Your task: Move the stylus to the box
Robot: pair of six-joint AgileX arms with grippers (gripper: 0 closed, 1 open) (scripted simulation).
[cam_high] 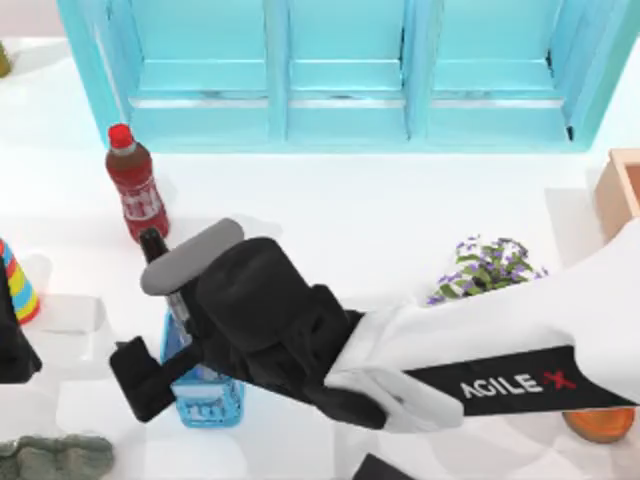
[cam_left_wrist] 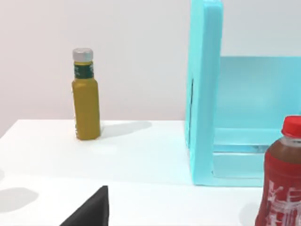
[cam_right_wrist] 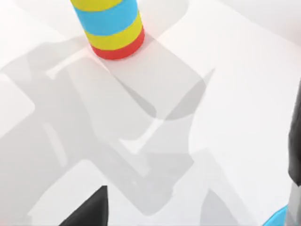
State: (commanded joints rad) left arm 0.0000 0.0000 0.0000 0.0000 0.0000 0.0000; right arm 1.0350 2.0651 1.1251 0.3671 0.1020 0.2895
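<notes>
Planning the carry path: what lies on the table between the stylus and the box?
In the top view, between stylus and box lies a purple-flowered plant; the right arm reaches across there.

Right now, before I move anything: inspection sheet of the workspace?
Surface: white table, shadows on it.
Job's things: stylus at the blue basket, lower end hidden; box at the right edge, far from it.
Clutter: red bottle, striped cone, flowers, orange item, yellow bottle.
Hands: right hand over the basket; left hand at the left edge.
Cables: nothing seen.
Surroundings: teal cabinet behind.
</notes>
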